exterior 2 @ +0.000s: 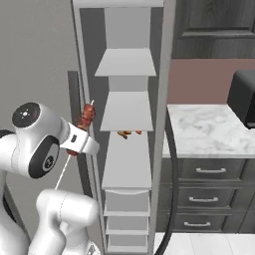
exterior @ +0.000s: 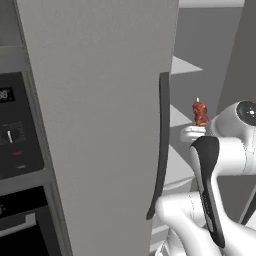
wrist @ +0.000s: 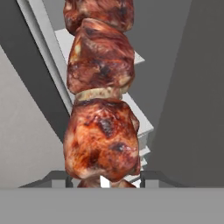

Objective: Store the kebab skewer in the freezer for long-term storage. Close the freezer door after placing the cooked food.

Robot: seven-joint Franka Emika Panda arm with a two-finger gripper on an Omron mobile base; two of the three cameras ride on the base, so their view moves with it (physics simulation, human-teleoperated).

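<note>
The kebab skewer (wrist: 99,131), a pale stick with reddish-brown meat chunks, stands nearly upright in my gripper (wrist: 105,180), which is shut on the lower meat chunks. In the base views the kebab skewer (exterior: 200,113) (exterior 2: 87,117) is held in front of the open freezer (exterior 2: 127,112), level with its middle white shelves (exterior: 179,118). My gripper (exterior: 196,131) (exterior 2: 82,135) is just outside the compartment's left edge. The freezer door (exterior 2: 167,89) is swung open and seen edge-on at the right of the compartment.
The plain grey door (exterior: 100,125) with its dark handle (exterior: 162,145) is closed at the left. A black wall oven (exterior: 15,130) lies further left. Some orange food (exterior 2: 129,133) rests on a shelf. A marble counter (exterior 2: 209,129) with drawers and a black toaster oven (exterior 2: 244,97) stand at the right.
</note>
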